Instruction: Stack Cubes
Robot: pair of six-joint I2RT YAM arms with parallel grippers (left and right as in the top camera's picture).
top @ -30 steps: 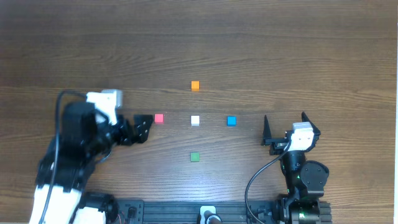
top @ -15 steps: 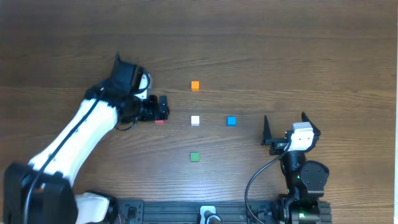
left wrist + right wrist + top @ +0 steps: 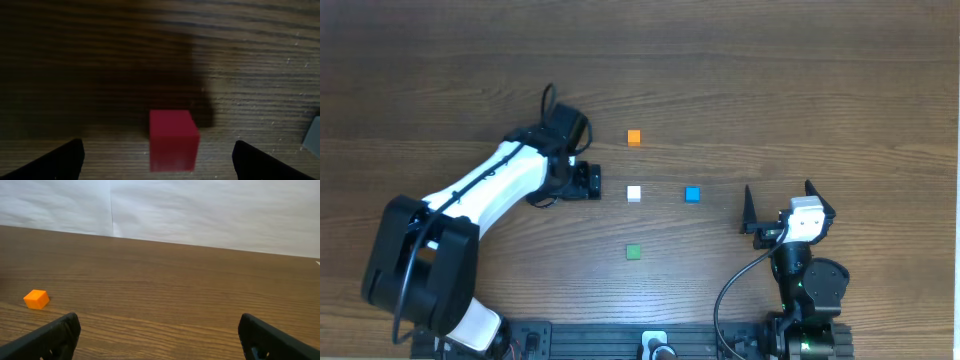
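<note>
- Nearest the arms' bases, well off to the right of the white cube [image 3: 634,193] and closer in than it, the right gripper [image 3: 777,188] stands over bare wood of the table [image 3: 840,80]. Its two fingers are spread wide, with only wood between them.
- Straight on the near side of the white cube, with a strip of wood between the two, the green cube [image 3: 633,252] sits flat on the table by itself.
- Level with the white cube on its right and apart from it, the blue cube [image 3: 692,194] lies between the white cube and the right gripper.
- Level with the white cube on its left, the left gripper [image 3: 588,182] is down low over the table at the end of its arm, which reaches in from the left base. It is near the white cube but not touching it.
- Under that gripper, just left of the white cube, the red cube [image 3: 173,140] rests flat on the wood. The left wrist view shows it in the gap between the gripper's fingers. They are spread wide, with open wood on either side of the cube, and neither finger touches it. A dark shadow covers the wood around and beyond it.
- Farthest out, straight beyond the white cube and apart from it, the orange cube [image 3: 634,137] sits flat on the table. The right wrist view shows it on the wood ahead, with a pale wall [image 3: 200,210] past the table's far edge.
- Each of the five cubes sits directly on the table.
</note>
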